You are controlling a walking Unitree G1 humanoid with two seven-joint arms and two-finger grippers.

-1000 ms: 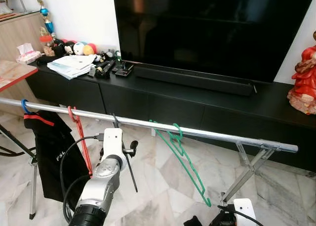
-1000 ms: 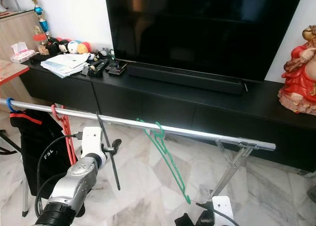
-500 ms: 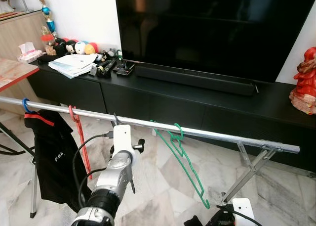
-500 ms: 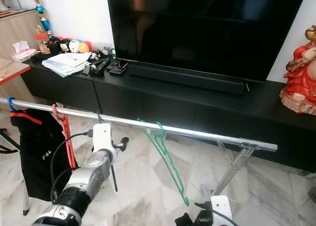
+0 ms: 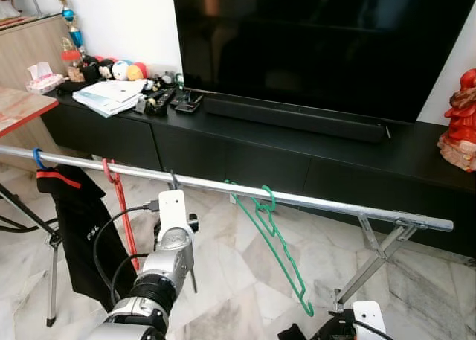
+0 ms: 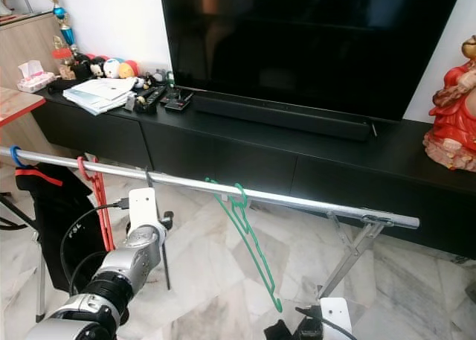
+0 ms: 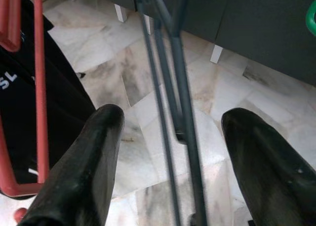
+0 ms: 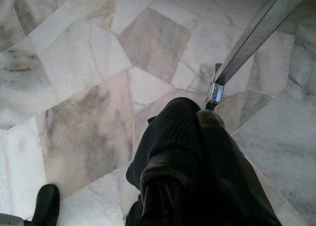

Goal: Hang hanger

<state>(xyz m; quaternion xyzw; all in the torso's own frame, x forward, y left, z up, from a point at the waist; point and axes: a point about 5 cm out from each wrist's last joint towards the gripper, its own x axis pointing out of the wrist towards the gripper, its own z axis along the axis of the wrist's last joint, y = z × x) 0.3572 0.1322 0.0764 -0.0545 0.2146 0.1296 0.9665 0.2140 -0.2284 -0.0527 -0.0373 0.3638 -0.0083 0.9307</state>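
In front of the black TV cabinet, a silver rail carries a dark grey hanger by its hook, between a red hanger and a green hanger. The left gripper is raised just below the rail with its two black fingers spread wide on either side of the grey hanger's wires, touching neither. A black garment hangs on a blue hook beside the red hanger. The right gripper hangs low over the marble floor, fingers pressed together, near the rack's leg
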